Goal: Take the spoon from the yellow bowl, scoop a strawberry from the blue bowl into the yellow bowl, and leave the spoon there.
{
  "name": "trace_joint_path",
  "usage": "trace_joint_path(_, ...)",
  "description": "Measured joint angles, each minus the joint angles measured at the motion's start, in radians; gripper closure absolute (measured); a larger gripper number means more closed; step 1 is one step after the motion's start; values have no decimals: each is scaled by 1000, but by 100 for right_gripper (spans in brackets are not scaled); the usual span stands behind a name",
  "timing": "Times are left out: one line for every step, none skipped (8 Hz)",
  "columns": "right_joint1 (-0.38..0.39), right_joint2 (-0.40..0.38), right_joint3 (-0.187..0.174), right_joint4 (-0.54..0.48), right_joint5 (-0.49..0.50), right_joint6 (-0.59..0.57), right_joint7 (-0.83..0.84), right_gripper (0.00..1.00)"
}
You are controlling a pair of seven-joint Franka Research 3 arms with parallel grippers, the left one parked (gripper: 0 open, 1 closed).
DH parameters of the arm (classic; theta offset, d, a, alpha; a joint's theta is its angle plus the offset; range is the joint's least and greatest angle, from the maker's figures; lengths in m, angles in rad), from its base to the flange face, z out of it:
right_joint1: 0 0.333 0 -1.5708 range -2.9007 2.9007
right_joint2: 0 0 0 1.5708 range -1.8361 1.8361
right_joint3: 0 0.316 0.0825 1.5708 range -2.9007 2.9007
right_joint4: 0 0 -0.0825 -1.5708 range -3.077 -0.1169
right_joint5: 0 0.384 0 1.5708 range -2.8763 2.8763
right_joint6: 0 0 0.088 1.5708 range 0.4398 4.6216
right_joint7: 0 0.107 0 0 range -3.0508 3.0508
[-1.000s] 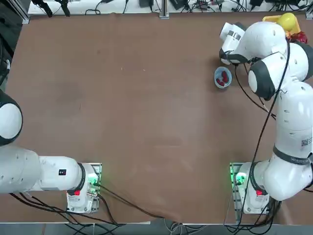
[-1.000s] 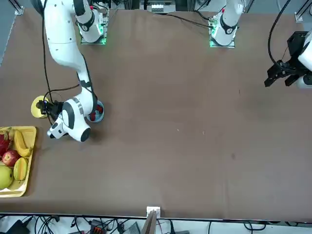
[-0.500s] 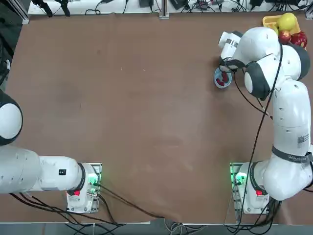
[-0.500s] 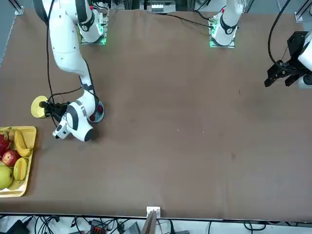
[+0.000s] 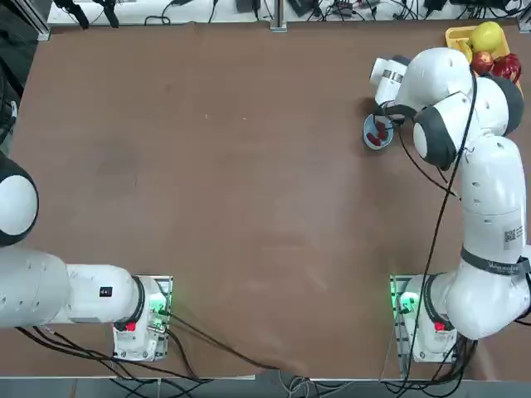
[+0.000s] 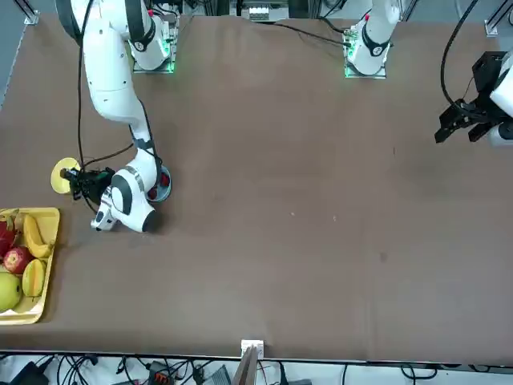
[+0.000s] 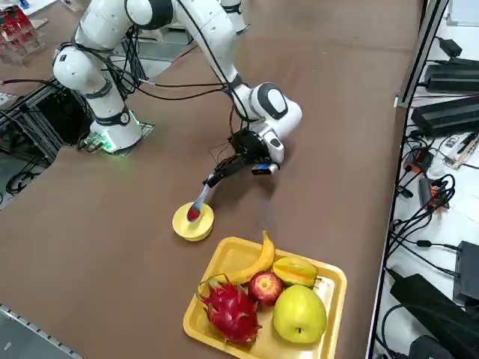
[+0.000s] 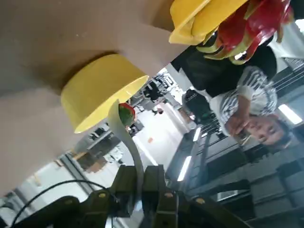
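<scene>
Right hand (image 7: 217,178) is clamped tight on the handle of the spoon (image 7: 200,202), holding it out sideways so the scoop end hangs right over the yellow bowl (image 7: 193,223); there's a red strawberry (image 7: 193,214) sitting in the scoop, and the wrist view shows it just at the bowl's rim, so I'd say it's carrying the berry over and hasn't tipped it out yet; the spoon is pinched at the far end of the handle, which I'd guess is so the hand itself stays clear of the bowl; the blue bowl (image 5: 375,135) is just beside the yellow bowl, on the side toward the middle of the bench (image 5: 232,182), mostly hidden under the arm, with some red fruit visible in it; the yellow fruit tray (image 7: 299,314) with a banana, apple and dragon fruit is just beside the yellow bowl on the side toward the front camera, not part of the job; next move as I see it is rolling the spoon so the berry drops in, then letting the spoon rest there; risk is the berry rolling off past the rim since the bowl is small.
</scene>
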Motion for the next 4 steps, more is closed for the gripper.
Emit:
trace_joint_path(0,9,0,0,-28,2,-35,89)
trace_joint_path(0,21,0,0,-46,5,-58,89)
trace_joint_path(-1,31,0,0,-54,12,-71,89)
trace_joint_path(-1,38,1,0,-55,19,-86,89)
